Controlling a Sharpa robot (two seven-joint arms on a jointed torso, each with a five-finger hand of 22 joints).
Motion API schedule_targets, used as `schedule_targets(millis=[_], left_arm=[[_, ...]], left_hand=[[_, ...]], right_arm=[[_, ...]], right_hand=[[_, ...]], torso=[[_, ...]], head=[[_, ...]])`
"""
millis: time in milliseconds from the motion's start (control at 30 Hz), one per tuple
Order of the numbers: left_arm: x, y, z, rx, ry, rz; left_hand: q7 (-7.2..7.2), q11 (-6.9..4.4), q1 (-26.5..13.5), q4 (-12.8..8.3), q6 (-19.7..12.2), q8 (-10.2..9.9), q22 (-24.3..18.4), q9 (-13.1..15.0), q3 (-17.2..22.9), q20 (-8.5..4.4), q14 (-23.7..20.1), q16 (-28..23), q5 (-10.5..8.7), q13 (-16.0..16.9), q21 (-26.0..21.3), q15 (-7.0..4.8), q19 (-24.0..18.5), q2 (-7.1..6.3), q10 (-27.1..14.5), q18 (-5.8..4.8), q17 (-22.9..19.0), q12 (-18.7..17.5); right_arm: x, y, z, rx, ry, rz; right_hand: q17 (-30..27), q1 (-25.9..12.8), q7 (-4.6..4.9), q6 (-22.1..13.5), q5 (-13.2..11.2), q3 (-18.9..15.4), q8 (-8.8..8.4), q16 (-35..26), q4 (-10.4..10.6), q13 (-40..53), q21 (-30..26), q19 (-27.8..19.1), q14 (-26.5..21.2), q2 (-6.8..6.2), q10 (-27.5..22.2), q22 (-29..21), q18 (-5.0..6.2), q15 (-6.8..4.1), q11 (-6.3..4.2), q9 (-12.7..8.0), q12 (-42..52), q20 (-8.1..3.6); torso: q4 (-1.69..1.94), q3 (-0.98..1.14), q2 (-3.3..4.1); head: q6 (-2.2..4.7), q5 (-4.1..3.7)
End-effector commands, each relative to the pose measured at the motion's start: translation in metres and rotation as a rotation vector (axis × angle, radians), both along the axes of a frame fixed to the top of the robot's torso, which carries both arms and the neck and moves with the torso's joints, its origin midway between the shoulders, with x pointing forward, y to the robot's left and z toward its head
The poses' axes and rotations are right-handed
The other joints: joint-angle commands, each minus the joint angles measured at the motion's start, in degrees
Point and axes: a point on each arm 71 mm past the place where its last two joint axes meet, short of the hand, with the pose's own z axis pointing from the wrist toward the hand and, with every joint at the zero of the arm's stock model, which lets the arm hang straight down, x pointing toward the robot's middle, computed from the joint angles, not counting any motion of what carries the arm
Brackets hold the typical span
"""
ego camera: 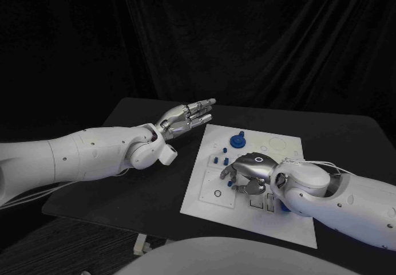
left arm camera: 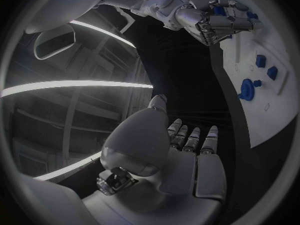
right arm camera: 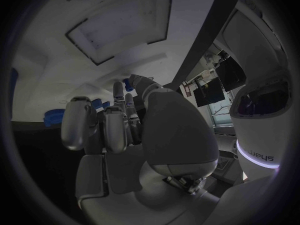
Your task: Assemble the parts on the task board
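In the head view the task board [ego camera: 248,212] lies flat on the black surface [ego camera: 123,195], its long axis running away from the robot and leaning a little to the right. The right hand [ego camera: 248,172] hangs over the middle of the board with its fingers [ego camera: 241,187] curled downward toward the plate; whether they pinch a part cannot be told from here. Beyond that hand, on the board's far half, a round blue part [ego camera: 238,140] lies flat, and several small blue pegs [ego camera: 221,156] stand between it and the hand. The left hand [ego camera: 185,118] floats off the board's far left corner, fingers straight, close together and stretched out, holding nothing and touching nothing. In the left wrist view the left hand [left arm camera: 187,155] shows its fingers [left arm camera: 192,137] extended side by side with nothing in them, the board [left arm camera: 275,110] beyond them, and the right hand [left arm camera: 215,20] bent over the board. In the right wrist view the right hand [right arm camera: 125,130] has fingers [right arm camera: 78,122] curled, and a small blue part [right arm camera: 127,84] sits at one fingertip; contact is unclear.
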Motion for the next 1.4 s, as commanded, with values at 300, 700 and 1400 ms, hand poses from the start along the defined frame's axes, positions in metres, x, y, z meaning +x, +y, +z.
schedule_targets(millis=[300, 700, 1400], left_arm=[[-0.001, -0.001, 0.003, -0.044, -0.028, -0.009], [-0.001, 0.0, 0.003, -0.055, -0.044, -0.006], [0.0, 0.002, 0.003, -0.036, -0.076, 0.046]], left_hand=[[0.12, 0.26, 0.8, -0.4, 0.4, 0.4, 0.1, 0.1, 0.1, 0.39, -0.1, -0.2, 0.35, 0.1, -0.1, 0.38, -0.1, 0.06, 0.0, 1.1, -0.1, 0.2], [-2.08, -2.09, -8.3, 2.5, -0.4, 0.2, -0.1, 0.0, -4.6, -1.46, -0.1, -0.2, -12.64, -0.1, -0.2, -2.4, -0.2, 0.24, -0.2, 0.82, -0.1, -1.1], [-13.46, -4.24, -21.5, 2.4, -11.1, -1.4, -0.1, -1.6, -7.6, -6.55, -0.1, -0.2, -26.85, -1.0, -0.2, -7.24, -0.2, 0.35, -0.2, 0.8, -0.1, -6.4]], right_arm=[[0.0, -0.008, 0.003, 0.006, -0.056, -0.034], [0.019, -0.047, 0.058, 0.137, -0.19, -0.09], [0.043, -0.122, 0.082, 0.013, -0.214, -0.261]], right_hand=[[-0.6, -2.0, -0.76, -1.1, -5.1, -2.3, -1.16, -0.6, 1.4, 0.4, -0.9, -0.3, 1.4, -0.09, -1.3, 9.5, 0.99, 0.62, 0.14, -1.5, 0.8, 0.29], [5.9, -6.7, -0.42, 2.0, -14.3, -11.5, -0.08, 3.4, 8.9, 1.7, 6.6, 3.1, 3.7, -0.52, -4.3, 11.8, -0.62, 0.42, 0.0, -3.5, 2.4, 0.03], [5.2, -6.6, 0.5, 8.0, -14.0, -14.5, 0.16, 3.2, 11.6, -6.0, 6.8, 3.0, 3.6, -3.05, -8.3, 11.7, -0.55, 0.84, 1.92, -5.6, -6.7, 0.54]], torso=[[-0.01, 0.0, 0.01], [0.0, 0.01, -0.01], [0.05, -0.03, -0.04]], head=[[0.0, -0.12], [0.0, -0.91], [0.0, -2.81]])
